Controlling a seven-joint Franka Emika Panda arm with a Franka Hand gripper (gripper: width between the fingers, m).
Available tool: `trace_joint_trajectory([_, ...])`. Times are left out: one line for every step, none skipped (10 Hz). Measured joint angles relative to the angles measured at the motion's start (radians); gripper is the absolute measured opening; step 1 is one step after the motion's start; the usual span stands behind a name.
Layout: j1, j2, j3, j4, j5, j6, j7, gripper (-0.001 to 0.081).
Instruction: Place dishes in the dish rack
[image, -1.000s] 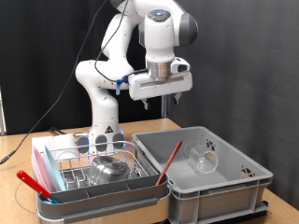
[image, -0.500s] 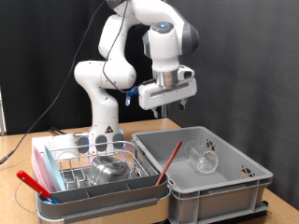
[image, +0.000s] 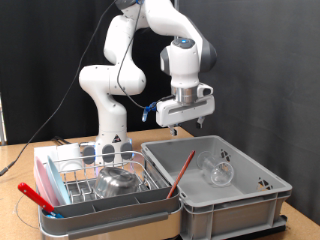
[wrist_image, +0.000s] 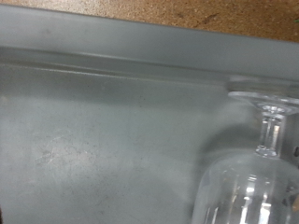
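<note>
Nearest the camera, at the lower left of the exterior view, the dish rack (image: 105, 185) sits on the counter (image: 15, 160) with a shiny steel bowl (image: 118, 181) already resting on its wires; a red-handled utensil (image: 35, 197) juts up out of its front trough. Beside it, lower right, the grey crate (image: 215, 190) holds a stemmed clear glass (image: 217, 171) lying on its side, while a red stick (image: 180, 172) stands in the rack's front trough. Above the crate's far edge hangs the gripper (image: 181, 124), well clear of everything; its jaws are spread wide. The wrist view shows the glass (wrist_image: 254, 177) close to the crate wall (wrist_image: 112, 56). That seems the risk: a smooth, rounded glass could roll or slip, and the near wall leaves little room, though the air above is open.
</note>
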Motion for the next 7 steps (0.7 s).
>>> trace_joint_trajectory([-0.005, 0.009, 0.032, -0.010, 0.011, 0.043, 0.005, 0.0811])
trace_joint_trajectory([-0.015, 0.023, 0.065, -0.017, 0.017, 0.084, 0.007, 0.0811])
trace_joint_trajectory([-0.032, 0.042, 0.104, -0.022, 0.028, 0.126, 0.008, 0.0811])
trace_joint_trajectory([-0.053, 0.065, 0.142, -0.025, 0.039, 0.158, 0.010, 0.0811])
trace_joint_trajectory([-0.077, 0.087, 0.176, -0.026, 0.048, 0.181, 0.011, 0.0811])
trace_joint_trajectory([-0.104, 0.113, 0.215, -0.025, 0.061, 0.208, 0.012, 0.0811])
trace_joint_trajectory([-0.129, 0.139, 0.251, -0.025, 0.074, 0.233, 0.012, 0.0811])
